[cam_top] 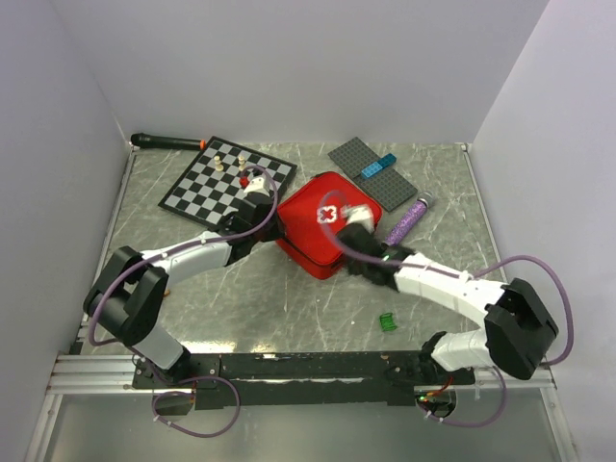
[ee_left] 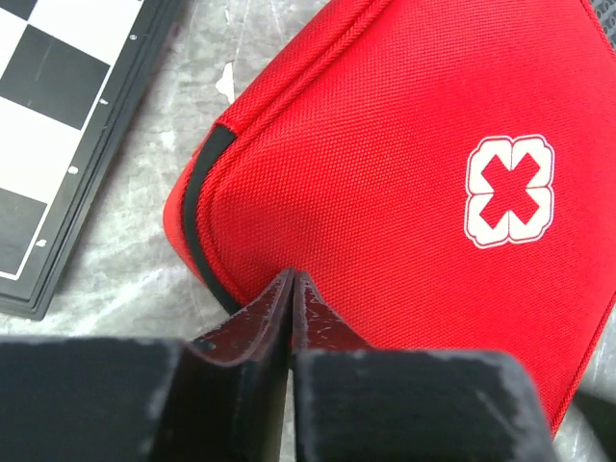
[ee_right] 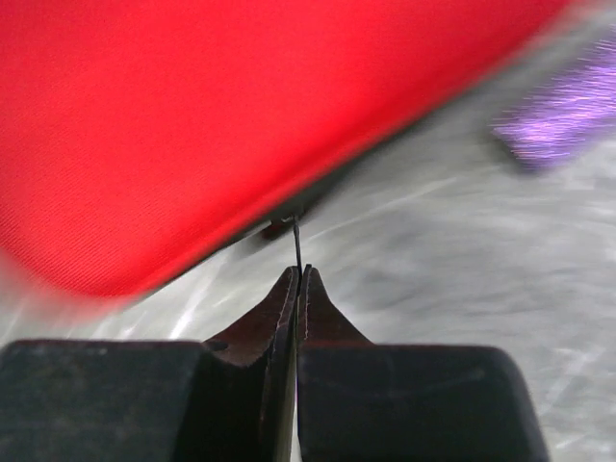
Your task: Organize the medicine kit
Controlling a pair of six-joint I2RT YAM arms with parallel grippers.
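Left fingers, right fingers pressed together by medicine kit; baseplate shows overhead and in left wrist view.

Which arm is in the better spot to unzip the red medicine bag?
Right, probably. The right gripper is shut and seems to pinch a thin tab at the edge of the medicine kit. The left gripper only meets plain fabric at a corner.

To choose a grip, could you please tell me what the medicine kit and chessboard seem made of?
The medicine kit: red woven fabric, matte, its fine weave visible, probably nylon. The chessboard: smooth printed squares with a rigid black edge, perhaps plastic or coated board.
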